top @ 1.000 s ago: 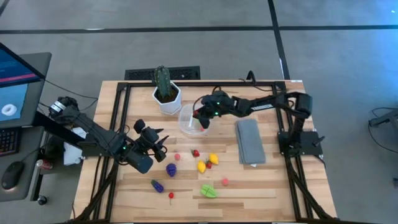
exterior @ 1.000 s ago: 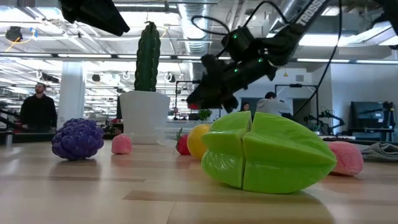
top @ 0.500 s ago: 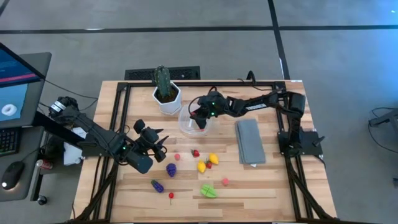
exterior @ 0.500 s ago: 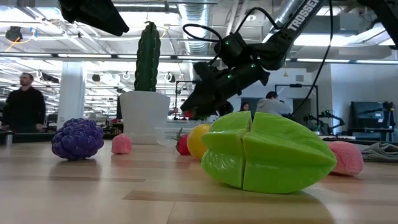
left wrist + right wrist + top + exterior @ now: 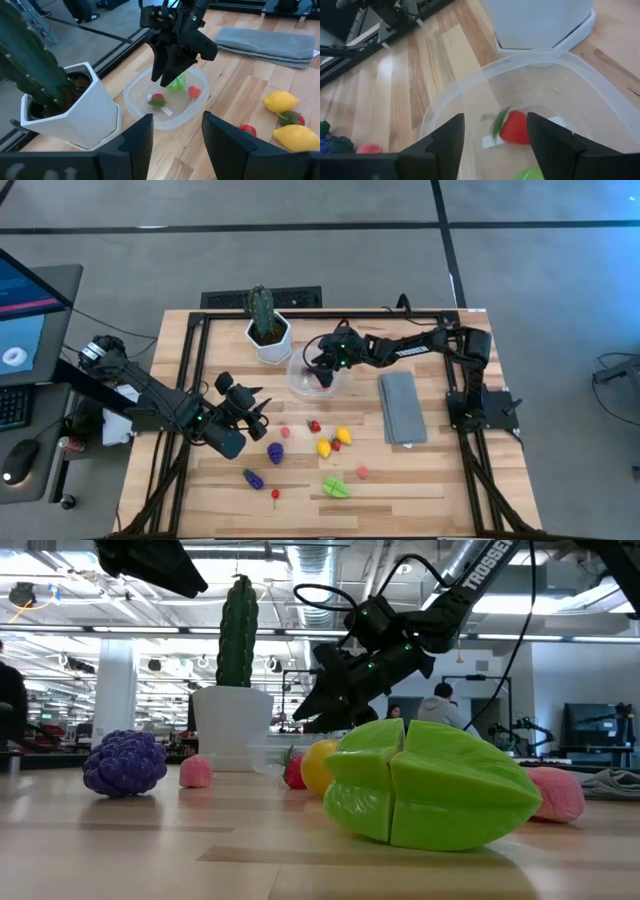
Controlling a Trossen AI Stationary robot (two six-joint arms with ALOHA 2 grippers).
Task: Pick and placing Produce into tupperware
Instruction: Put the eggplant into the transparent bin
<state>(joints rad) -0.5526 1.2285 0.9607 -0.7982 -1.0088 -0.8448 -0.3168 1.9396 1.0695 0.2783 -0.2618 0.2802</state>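
The tupperware (image 5: 300, 380) stands on the table beside the white pot. My right gripper (image 5: 321, 373) hovers open just over it, pointing slantwise down. A red piece with a green leaf (image 5: 514, 127) lies inside, blurred. The left wrist view shows that red piece (image 5: 157, 100), a green piece (image 5: 176, 82) and another red one (image 5: 194, 91) in the tupperware (image 5: 134, 96). More produce lies on the near table: yellow (image 5: 343, 435), purple (image 5: 275, 451), green (image 5: 335, 486), pink (image 5: 361, 472). My left gripper (image 5: 257, 412) waits open above the table's left.
A cactus in a white hexagonal pot (image 5: 268, 332) stands right by the tupperware's far-left side. A folded grey cloth (image 5: 402, 408) lies to the right. Black frame rails (image 5: 190, 380) run along the table's edges. A person (image 5: 440, 705) shows in the room behind.
My right gripper has opened over the tupperware and let go of a red piece, which now lies inside the container. The gripper itself has stayed low above the tupperware.
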